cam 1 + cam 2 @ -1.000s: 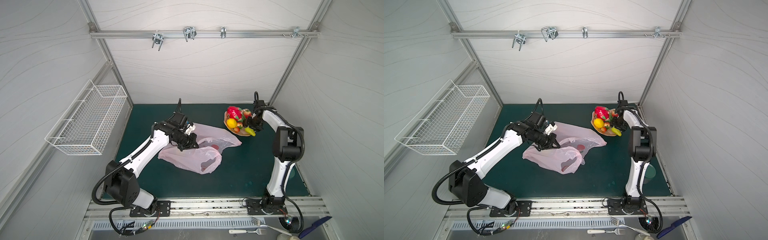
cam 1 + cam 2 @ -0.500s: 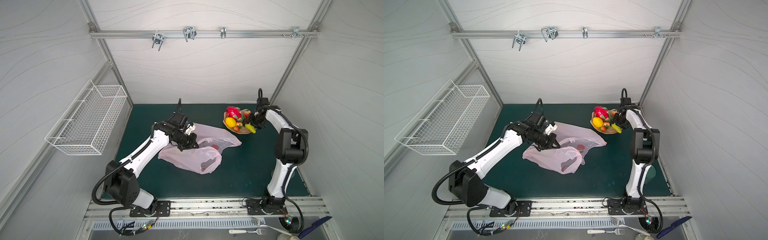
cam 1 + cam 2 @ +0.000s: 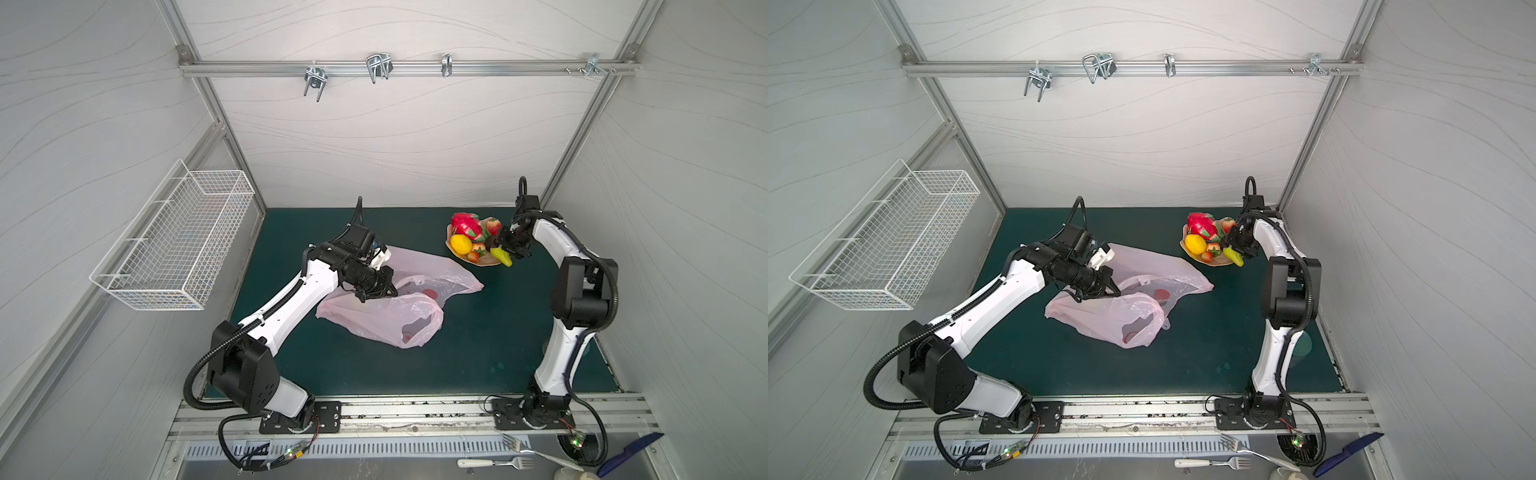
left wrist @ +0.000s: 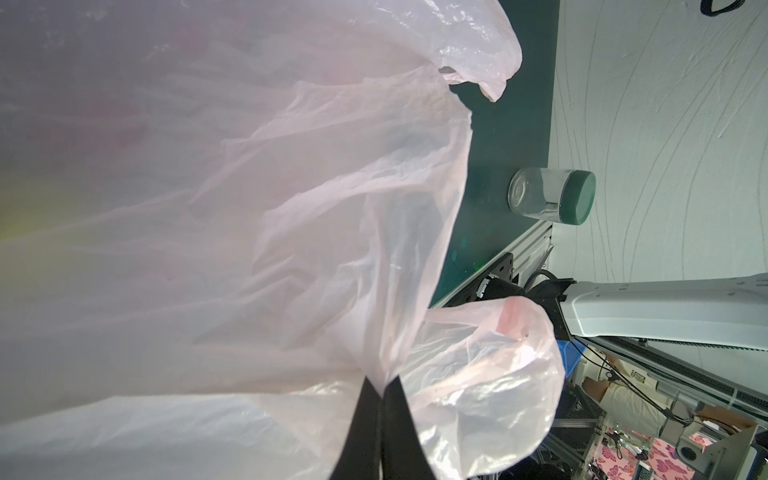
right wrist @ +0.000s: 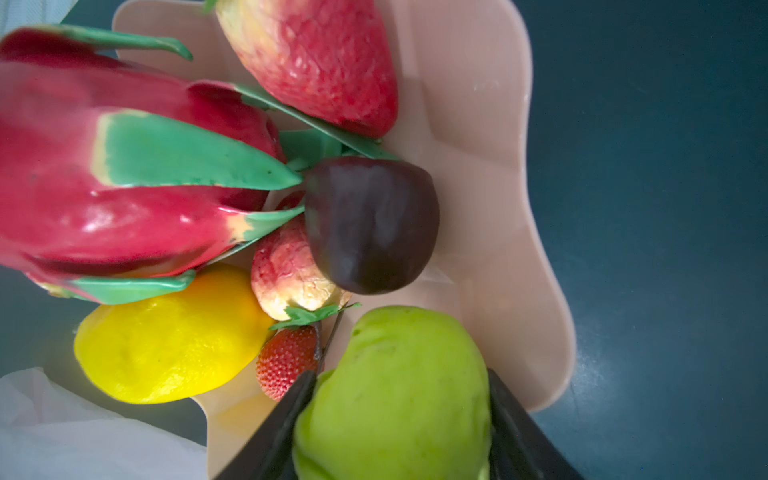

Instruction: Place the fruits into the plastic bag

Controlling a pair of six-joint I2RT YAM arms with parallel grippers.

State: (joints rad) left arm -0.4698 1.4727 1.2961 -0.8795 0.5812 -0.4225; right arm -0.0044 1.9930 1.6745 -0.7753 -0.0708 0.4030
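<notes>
The pale pink plastic bag (image 3: 390, 316) (image 3: 1113, 320) lies crumpled mid-table, and my left gripper (image 3: 376, 291) (image 4: 381, 390) is shut on its thin edge, holding it up. Red fruits (image 3: 430, 294) show through the film. My right gripper (image 3: 505, 253) (image 5: 399, 415) is shut on a green pear (image 3: 501, 256) (image 5: 395, 395) just over the near edge of the peach plate (image 5: 478, 166). On the plate sit the dragon fruit (image 5: 124, 187), lemon (image 5: 166, 340), dark round fruit (image 5: 374, 224) and strawberries (image 5: 316, 58).
A white wire basket (image 3: 178, 245) hangs on the left wall. A clear jar with a green lid (image 4: 548, 201) stands by the right wall, near the right arm's base. Forks (image 3: 494, 462) lie on the front ledge, off the mat.
The right gripper has risen slightly with the pear, and its elbow has swung to the right. The left arm and the bag have not moved.
</notes>
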